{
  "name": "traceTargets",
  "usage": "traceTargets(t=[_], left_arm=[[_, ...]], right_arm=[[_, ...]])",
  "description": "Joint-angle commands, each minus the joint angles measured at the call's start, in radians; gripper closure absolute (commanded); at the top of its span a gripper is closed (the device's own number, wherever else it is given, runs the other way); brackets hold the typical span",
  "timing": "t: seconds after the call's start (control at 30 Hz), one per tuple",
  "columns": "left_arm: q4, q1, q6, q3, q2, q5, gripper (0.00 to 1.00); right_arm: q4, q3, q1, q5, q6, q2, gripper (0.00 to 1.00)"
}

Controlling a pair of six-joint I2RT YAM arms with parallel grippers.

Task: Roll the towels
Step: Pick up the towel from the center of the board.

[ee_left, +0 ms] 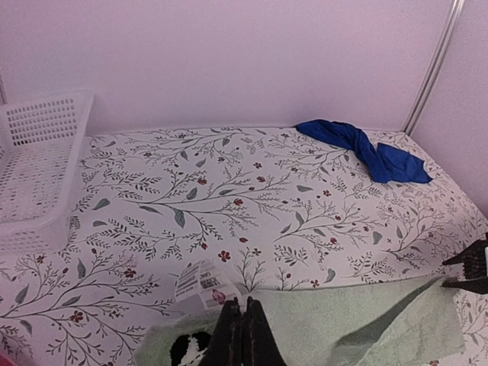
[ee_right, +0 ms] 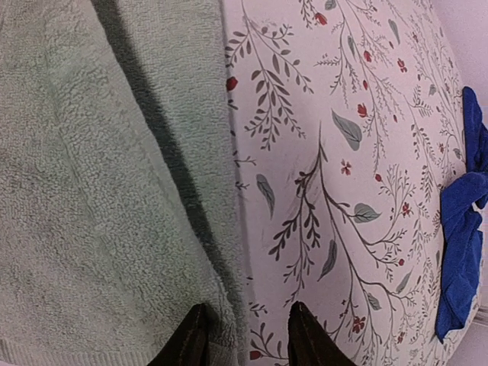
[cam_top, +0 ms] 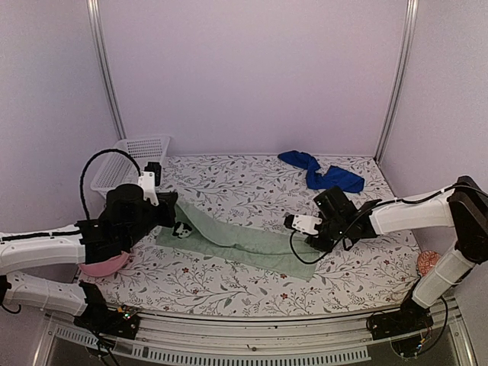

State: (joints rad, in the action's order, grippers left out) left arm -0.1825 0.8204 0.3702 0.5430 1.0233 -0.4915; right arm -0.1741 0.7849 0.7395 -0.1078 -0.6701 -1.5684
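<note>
The pale green towel (cam_top: 244, 244) lies across the middle of the flowered table, its left end held up, with a fold running along its right part. My left gripper (cam_top: 176, 223) is shut on the towel's left end (ee_left: 343, 320), its fingers (ee_left: 242, 324) pressed together at the edge beside a paper label (ee_left: 202, 284). Over the towel's right end (ee_right: 91, 191) my right gripper (cam_top: 294, 235) stands open (ee_right: 248, 309). One of its fingers is over the cloth's edge and the other is over bare table, and they grip nothing. The blue towel (cam_top: 320, 174) lies crumpled at the back right (ee_left: 366, 149) (ee_right: 461, 229).
A white plastic basket (cam_top: 130, 162) stands at the back left corner (ee_left: 38, 175). A pink object (cam_top: 103, 267) lies under the left arm near the table's front. A small orange-pink thing (cam_top: 427, 261) sits at the right edge. Walls and metal posts close the back and sides.
</note>
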Motion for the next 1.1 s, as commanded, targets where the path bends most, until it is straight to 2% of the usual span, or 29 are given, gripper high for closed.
traceTargets(t=[0.0,0.2,0.5,0.7,0.87,1.07], left_arm=[[-0.033,-0.010,0.004,-0.032,0.004,-0.036,1.00],[-0.062,-0.011,-0.005,-0.044,0.023,-0.044,1.00],[-0.080,-0.011,-0.010,-0.043,0.038,-0.036,1.00],[-0.076,-0.011,-0.003,-0.046,0.032,-0.032,1.00],[-0.064,-0.011,0.004,-0.046,0.032,-0.040,1.00],[-0.054,-0.012,0.010,-0.056,0.032,-0.046,1.00]], right_arm=[[0.077,0.003,-0.031,-0.101,0.022,0.013,0.61],[0.088,-0.008,-0.061,-0.081,0.021,0.037,0.56],[-0.039,0.015,-0.061,0.151,0.015,0.063,0.53],[-0.111,0.063,-0.075,0.217,0.046,0.016,0.51],[-0.149,0.094,-0.101,0.266,0.077,-0.013,0.52],[-0.192,0.120,-0.131,0.332,0.091,-0.022,0.58]])
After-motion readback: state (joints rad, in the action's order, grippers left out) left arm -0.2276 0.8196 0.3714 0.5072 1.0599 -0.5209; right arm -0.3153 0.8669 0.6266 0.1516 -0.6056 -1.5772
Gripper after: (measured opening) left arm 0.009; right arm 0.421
